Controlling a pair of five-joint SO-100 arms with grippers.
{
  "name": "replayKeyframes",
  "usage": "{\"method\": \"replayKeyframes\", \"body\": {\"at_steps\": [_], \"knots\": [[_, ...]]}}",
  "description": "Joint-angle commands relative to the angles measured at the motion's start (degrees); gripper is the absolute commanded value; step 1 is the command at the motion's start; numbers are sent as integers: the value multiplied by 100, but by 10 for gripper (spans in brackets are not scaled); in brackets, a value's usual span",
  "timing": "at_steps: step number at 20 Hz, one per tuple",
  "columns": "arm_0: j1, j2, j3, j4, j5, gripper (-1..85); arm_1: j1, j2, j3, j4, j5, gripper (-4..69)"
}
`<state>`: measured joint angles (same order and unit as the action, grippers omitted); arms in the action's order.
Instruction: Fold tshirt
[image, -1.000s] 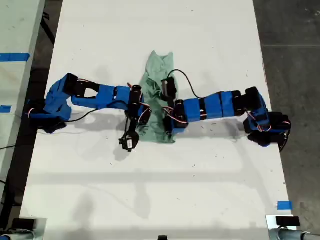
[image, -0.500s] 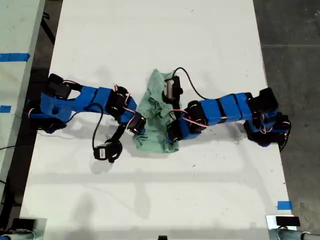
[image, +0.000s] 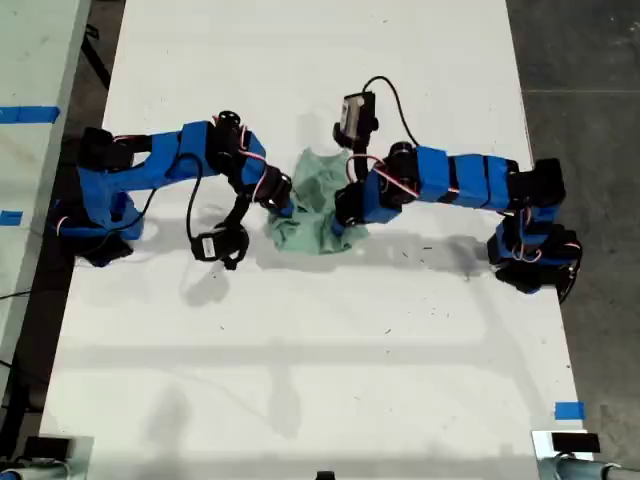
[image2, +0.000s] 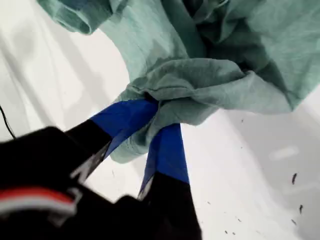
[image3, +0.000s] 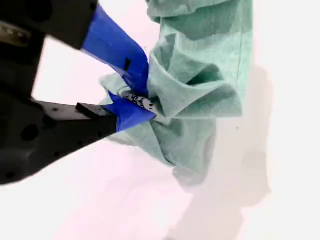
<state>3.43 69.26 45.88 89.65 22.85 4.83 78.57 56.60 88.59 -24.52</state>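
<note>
The tshirt (image: 313, 208) is pale mint green, soft and pretty wrinkled, bunched into a crumpled heap around the middle of the white table (image: 320, 380) in the exterior view. Up close it's all loose folds and creases (image2: 210, 80), with one hemmed edge hanging off the bunch (image3: 200, 95).

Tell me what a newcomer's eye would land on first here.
The bunched mint-green tshirt at the middle of the white table in the exterior view, with two blue arms meeting over it from that view's left and right. Up close, my first gripper and my second gripper each have their blue jaws pinched on a fold of it.
</note>
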Motion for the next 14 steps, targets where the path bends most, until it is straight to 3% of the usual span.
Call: {"method": "replayKeyframes", "body": {"at_steps": [1, 7, 8, 9, 10, 12, 13, 14], "knots": [[-791, 439, -114, 44, 404, 0, 650, 729, 79, -211, -343, -16], [-1969, -202, -18, -747, 1257, 6, 1969, 1178, 1239, -940, -650, -18], [-2145, -378, -44, -826, 1257, 72, 2171, 1222, 1485, -1134, -659, 35], [-2303, -448, -53, -940, 1380, 244, 2417, 1239, 1644, -1239, -571, 140], [-2505, -431, -53, -940, 1389, 295, 2725, 1266, 1714, -1151, -475, 200], [-2953, -220, 18, -888, 1424, 325, 3340, 1617, 2092, -1187, -475, 315], [-3190, -123, 44, -817, 1441, 333, 3586, 1819, 2285, -1292, -791, 461], [-3393, -26, 53, -729, 1521, 335, 3858, 2065, 2479, -1283, -809, 441]]}}
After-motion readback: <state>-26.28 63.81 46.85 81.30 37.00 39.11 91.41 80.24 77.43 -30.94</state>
